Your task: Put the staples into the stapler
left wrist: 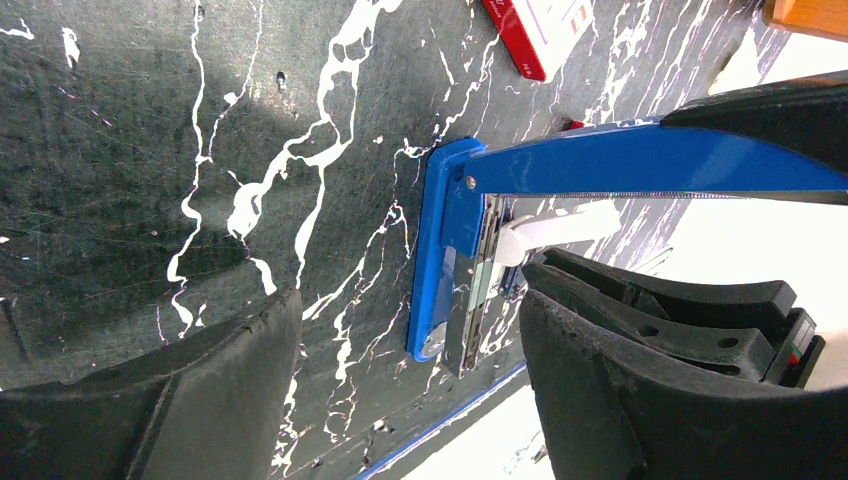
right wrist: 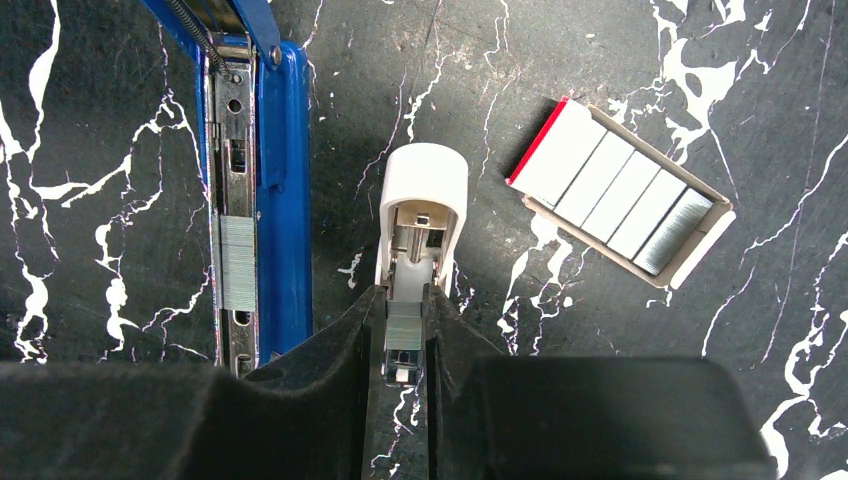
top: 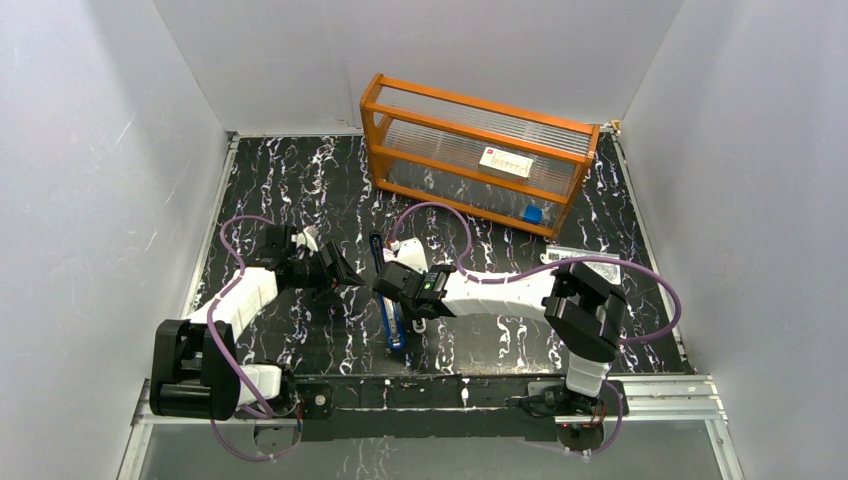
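Observation:
The blue stapler [right wrist: 280, 180] lies open on the black marbled table, lid [left wrist: 640, 160] swung up. A strip of staples [right wrist: 237, 262] sits in its metal channel [right wrist: 232, 130]. In the top view the stapler [top: 393, 325] lies between the arms. The open red-and-white box [right wrist: 620, 195] with several staple strips lies to the right. My right gripper [right wrist: 403, 350] is shut on a strip of staples at the metal channel of a small white stapler beside the blue one. My left gripper [left wrist: 410, 400] is open, its fingers [left wrist: 200, 400] wide apart just short of the stapler's base [left wrist: 435, 260].
An orange rack [top: 470, 150] with clear shelves stands at the back, holding a red-and-white box [top: 505, 160] and a small blue item [top: 532, 213]. A white labelled card [top: 575, 257] lies at the right. White walls enclose the table on three sides.

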`<state>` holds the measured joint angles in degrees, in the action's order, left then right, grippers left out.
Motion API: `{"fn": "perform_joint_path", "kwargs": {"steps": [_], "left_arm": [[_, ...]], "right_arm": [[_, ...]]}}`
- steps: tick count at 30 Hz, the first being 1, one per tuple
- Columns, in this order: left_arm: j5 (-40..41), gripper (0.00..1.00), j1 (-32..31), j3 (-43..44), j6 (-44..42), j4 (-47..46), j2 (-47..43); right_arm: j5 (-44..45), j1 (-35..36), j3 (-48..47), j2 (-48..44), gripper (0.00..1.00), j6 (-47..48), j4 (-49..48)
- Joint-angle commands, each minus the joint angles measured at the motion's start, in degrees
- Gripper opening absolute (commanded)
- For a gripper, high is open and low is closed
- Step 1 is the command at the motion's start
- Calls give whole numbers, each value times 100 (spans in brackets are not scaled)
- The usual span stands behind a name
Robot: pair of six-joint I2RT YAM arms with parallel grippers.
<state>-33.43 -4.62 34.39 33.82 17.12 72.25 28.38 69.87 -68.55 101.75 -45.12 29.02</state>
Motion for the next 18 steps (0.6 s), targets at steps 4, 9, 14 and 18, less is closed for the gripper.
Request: {"fn": "perform_joint_path", "kwargs": {"steps": [4, 9, 14, 18], "left_arm": [[-14, 76, -12, 76, -69, 65, -44], [-17, 76, -12, 69, -69, 63, -47], [-19, 76, -12, 75, -70, 70, -53], [-14, 76, -12, 75, -69, 56, -44]], "right_arm": [[174, -1, 25, 19, 27, -137, 53], [166, -16, 43, 19, 27, -160, 58], [158, -43, 108, -49, 27, -160, 10], [113, -44, 168, -64, 27, -104, -72]]}}
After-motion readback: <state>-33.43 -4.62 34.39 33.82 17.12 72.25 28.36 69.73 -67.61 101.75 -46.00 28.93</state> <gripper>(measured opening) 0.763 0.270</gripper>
